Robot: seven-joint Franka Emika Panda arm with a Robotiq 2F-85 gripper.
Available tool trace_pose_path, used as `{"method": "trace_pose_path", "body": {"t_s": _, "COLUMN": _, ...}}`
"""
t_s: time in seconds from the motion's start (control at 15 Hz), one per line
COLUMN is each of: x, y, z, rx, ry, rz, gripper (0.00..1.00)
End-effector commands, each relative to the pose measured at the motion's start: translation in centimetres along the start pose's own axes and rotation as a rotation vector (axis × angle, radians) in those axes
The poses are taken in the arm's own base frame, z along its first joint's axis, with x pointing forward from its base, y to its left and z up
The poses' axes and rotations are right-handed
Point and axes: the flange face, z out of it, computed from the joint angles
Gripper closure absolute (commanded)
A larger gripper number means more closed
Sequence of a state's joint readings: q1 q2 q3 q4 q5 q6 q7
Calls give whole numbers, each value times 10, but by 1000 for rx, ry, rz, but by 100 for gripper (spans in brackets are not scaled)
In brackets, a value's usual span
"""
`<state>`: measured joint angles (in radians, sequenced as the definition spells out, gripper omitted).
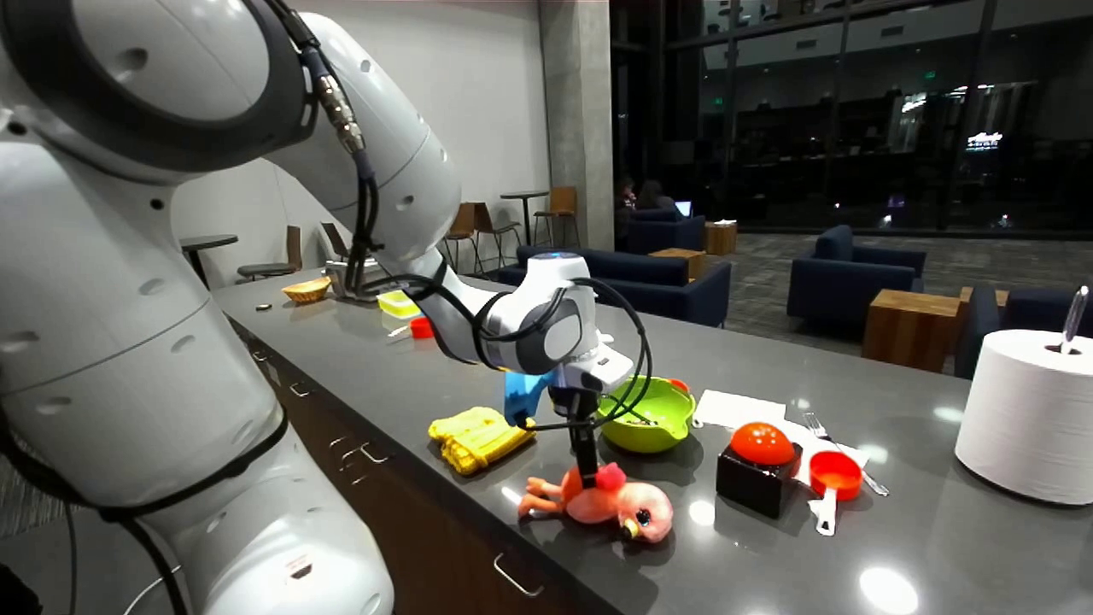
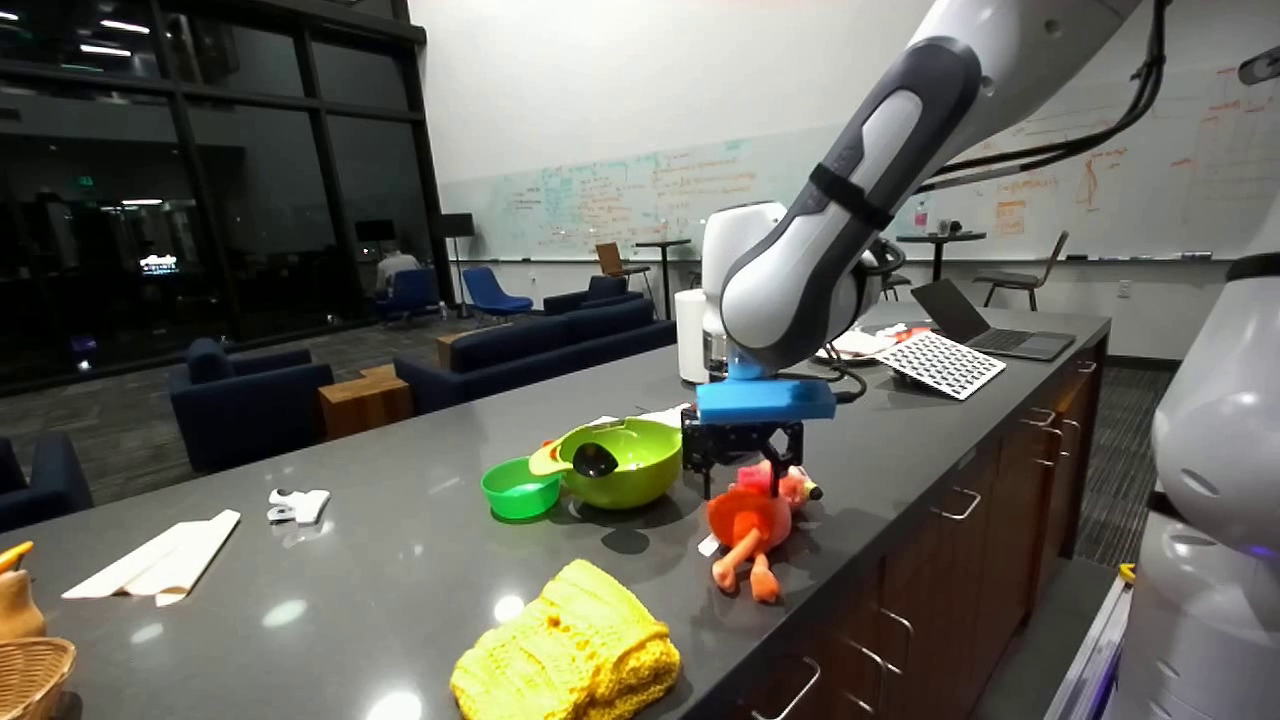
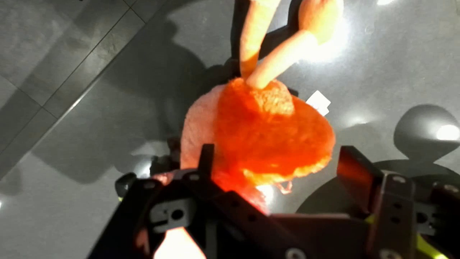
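Okay, gripper (image 2: 740, 488) is spread wide — fingers (image 3: 359, 181) well apart, right over the pink plush bird (image 1: 598, 506), not gripping it. In the wrist view a strip of counter (image 2: 380, 540) shows between the bird's orange flank and one finger; the other finger overlaps the body, and I can't tell if it touches.

Bird's lying on the counter, close to the drawer-side edge. Legs point toward the yellow knit cloth (image 2: 570, 655), head the opposite way. Small white tag (image 3: 318, 102) at its side.

Around it: lime green bowl (image 1: 645, 438) near the gripper, black spoon (image 2: 595, 460) in it, small green cup (image 2: 520, 500) just beside the bowl in an exterior view. Past the bird's head there's a black box (image 1: 756, 485) with a red dome (image 1: 762, 443) on top, then a red measuring cup (image 1: 835, 474). Fork (image 1: 841, 450) next to the cup, white paper (image 1: 739, 410) near both. Paper towel roll (image 1: 1029, 418) stands upright farther along.

Far end, in an exterior view: laptop (image 2: 1020, 342), lid up, patterned white board (image 2: 942, 365) tilted beside it. Other end — white clip (image 2: 298, 505), folded napkin (image 2: 160, 560), part of a wicker basket (image 2: 35, 690).
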<state>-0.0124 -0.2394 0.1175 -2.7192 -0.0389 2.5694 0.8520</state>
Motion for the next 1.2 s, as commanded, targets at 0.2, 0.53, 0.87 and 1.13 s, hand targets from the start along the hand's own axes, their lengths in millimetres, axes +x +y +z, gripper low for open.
{"method": "trace_pose_path", "body": {"t_s": 0.2, "x": 6, "y": -24, "z": -39, "rx": -70, "ry": 49, "rz": -86, "gripper": 0}}
{"method": "trace_pose_path", "body": {"t_s": 0.53, "x": 8, "y": -70, "z": -81, "rx": -97, "ry": 80, "rz": -264, "gripper": 0}}
{"method": "trace_pose_path", "body": {"t_s": 0.87, "x": 7, "y": -135, "z": -115, "rx": -47, "ry": 98, "rz": -520, "gripper": 0}}
{"method": "trace_pose_path", "body": {"t_s": 1.13, "x": 11, "y": -182, "z": -113, "rx": -39, "ry": 75, "rz": -743, "gripper": 0}}
